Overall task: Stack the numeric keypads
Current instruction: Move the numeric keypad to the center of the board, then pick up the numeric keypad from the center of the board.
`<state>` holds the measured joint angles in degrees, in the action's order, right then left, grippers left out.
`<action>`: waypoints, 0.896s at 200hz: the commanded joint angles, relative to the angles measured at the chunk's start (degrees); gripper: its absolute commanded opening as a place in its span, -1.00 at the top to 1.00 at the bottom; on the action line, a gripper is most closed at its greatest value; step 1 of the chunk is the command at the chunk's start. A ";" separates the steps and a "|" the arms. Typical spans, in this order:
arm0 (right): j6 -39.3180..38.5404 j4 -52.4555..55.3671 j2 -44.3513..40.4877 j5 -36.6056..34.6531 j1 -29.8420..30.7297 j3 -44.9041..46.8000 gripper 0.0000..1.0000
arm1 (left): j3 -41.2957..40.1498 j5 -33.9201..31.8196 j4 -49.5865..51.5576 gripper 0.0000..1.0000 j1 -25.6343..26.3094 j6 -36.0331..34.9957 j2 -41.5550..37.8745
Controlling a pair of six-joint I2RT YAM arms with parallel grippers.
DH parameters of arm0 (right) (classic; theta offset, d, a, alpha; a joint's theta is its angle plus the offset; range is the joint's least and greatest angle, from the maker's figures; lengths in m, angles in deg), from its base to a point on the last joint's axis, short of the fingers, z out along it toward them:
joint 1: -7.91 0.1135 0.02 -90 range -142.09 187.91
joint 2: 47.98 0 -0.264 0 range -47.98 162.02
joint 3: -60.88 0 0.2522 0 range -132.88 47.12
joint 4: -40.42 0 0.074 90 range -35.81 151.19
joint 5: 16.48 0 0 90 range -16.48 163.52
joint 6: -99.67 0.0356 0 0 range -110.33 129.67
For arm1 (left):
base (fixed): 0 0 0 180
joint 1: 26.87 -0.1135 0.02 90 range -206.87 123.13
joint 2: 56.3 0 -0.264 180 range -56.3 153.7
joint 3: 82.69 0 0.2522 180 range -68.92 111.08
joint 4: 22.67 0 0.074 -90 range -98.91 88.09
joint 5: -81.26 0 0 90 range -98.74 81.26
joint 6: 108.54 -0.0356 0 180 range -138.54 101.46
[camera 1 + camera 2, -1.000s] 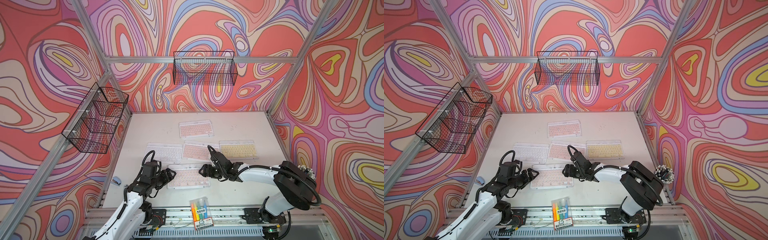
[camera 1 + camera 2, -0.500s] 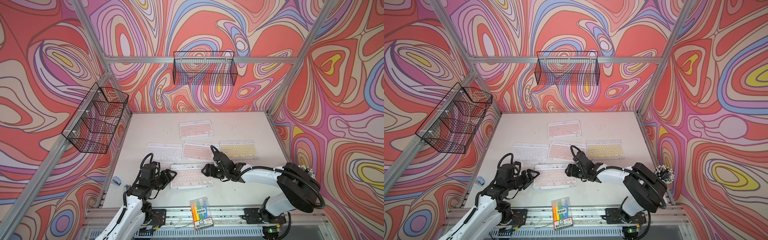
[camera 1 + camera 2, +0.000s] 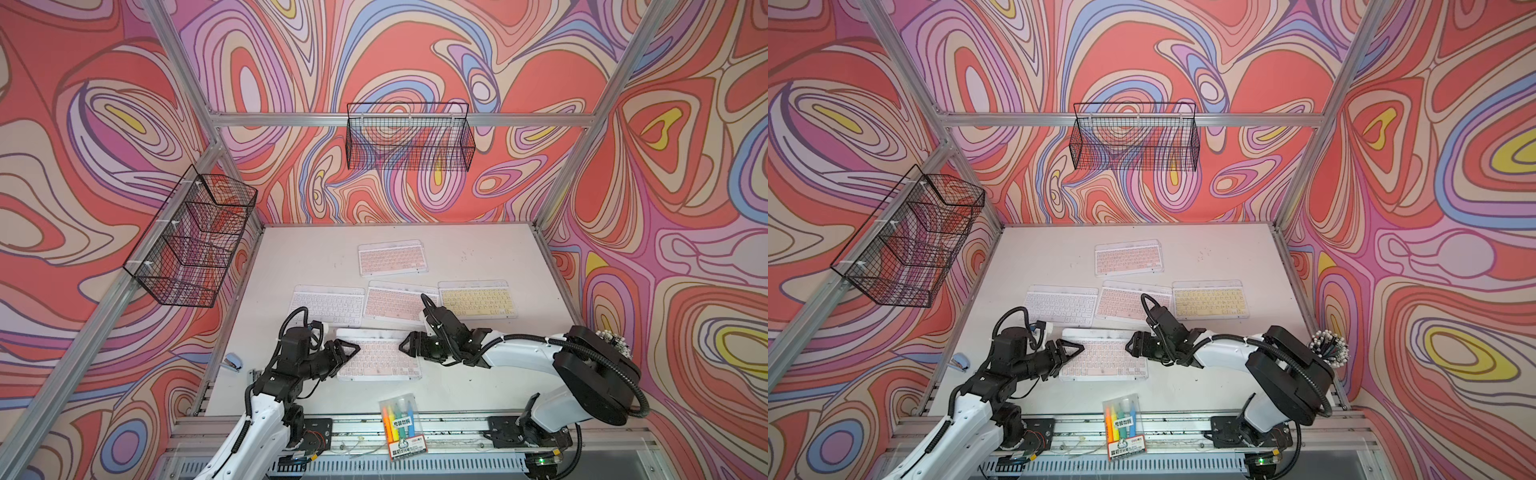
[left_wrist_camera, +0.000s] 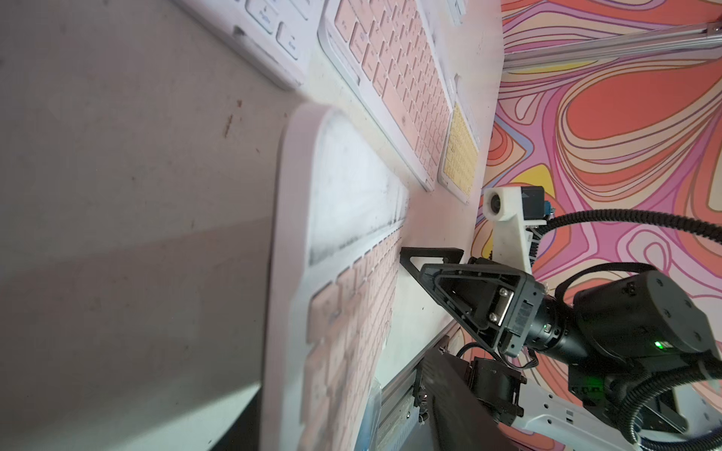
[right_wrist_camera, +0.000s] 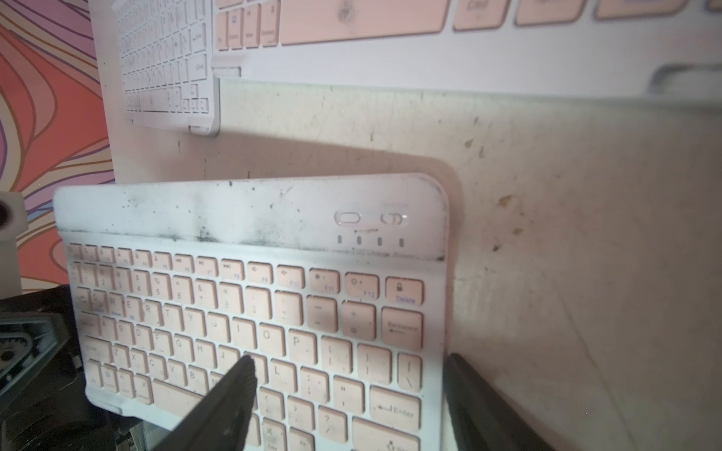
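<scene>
Five numeric keypads lie on the white table (image 3: 478, 386): a pink one at the back (image 3: 392, 258), then a white (image 3: 328, 304), a pink (image 3: 401, 302) and a yellow one (image 3: 478, 299) in a row, and a pink one nearest (image 3: 378, 359) (image 3: 1104, 359). My left gripper (image 3: 347, 357) (image 4: 344, 425) straddles the nearest keypad's left end, one finger on each side of it, with a gap on the key side. At that keypad's (image 5: 254, 312) right end my right gripper (image 3: 405, 347) (image 5: 351, 365) stands open, one finger over the keys, the other past the edge.
A clear pack of coloured markers (image 3: 401, 426) lies at the front edge on the rail. A small blue object (image 3: 232, 363) sits at the table's left edge. Black wire baskets hang on the back wall (image 3: 409, 137) and the left wall (image 3: 191, 237).
My left gripper's jaws have narrowed round the left end of the nearest pink keypad. Both arms and the keypad have shifted only slightly.
</scene>
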<state>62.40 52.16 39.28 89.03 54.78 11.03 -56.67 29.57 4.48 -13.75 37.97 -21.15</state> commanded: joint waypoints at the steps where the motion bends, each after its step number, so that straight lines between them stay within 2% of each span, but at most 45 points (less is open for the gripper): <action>1: 0.13 1.28 -0.26 -0.11 0.32 -0.91 -0.56 | 3.46 -1.13 6.10 -0.05 0.15 -3.54 -1.47; 35: -0.60 3.11 -0.25 -0.84 0.30 -1.95 -0.56 | 5.06 -2.49 9.32 0.13 0.19 -4.96 -1.76; 56: -0.77 3.40 -0.50 -1.13 0.24 -2.05 -0.55 | 5.14 -2.64 9.47 0.31 0.15 -5.14 -1.57; 72: -0.93 3.94 -0.57 -1.49 0.32 -2.31 -0.55 | 5.06 -2.62 9.28 0.34 0.15 -5.10 -1.58; 82: -0.98 4.04 -0.69 -1.49 0.32 -2.31 -0.55 | 5.14 -2.63 9.28 0.45 0.15 -5.12 -1.57; 135: -0.87 3.52 -1.09 -1.54 0.31 -2.76 -0.54 | 5.21 -2.33 8.04 0.72 0.15 -4.62 -1.47; 155: -0.85 3.21 -1.22 -1.35 0.32 -3.02 -0.53 | 4.91 -2.29 6.76 0.86 0.15 -4.00 -1.54; 162: -0.72 3.09 -1.45 -1.24 0.31 -3.02 -0.53 | 4.91 -2.11 6.17 1.00 0.15 -3.82 -1.43; 179: -0.61 2.73 -1.92 -1.14 0.28 -3.01 -0.53 | 5.12 -1.49 5.25 1.00 0.15 -3.86 -0.44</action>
<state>61.61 55.64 39.22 87.85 54.85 9.54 -52.54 28.61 10.54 -13.75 34.17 -22.52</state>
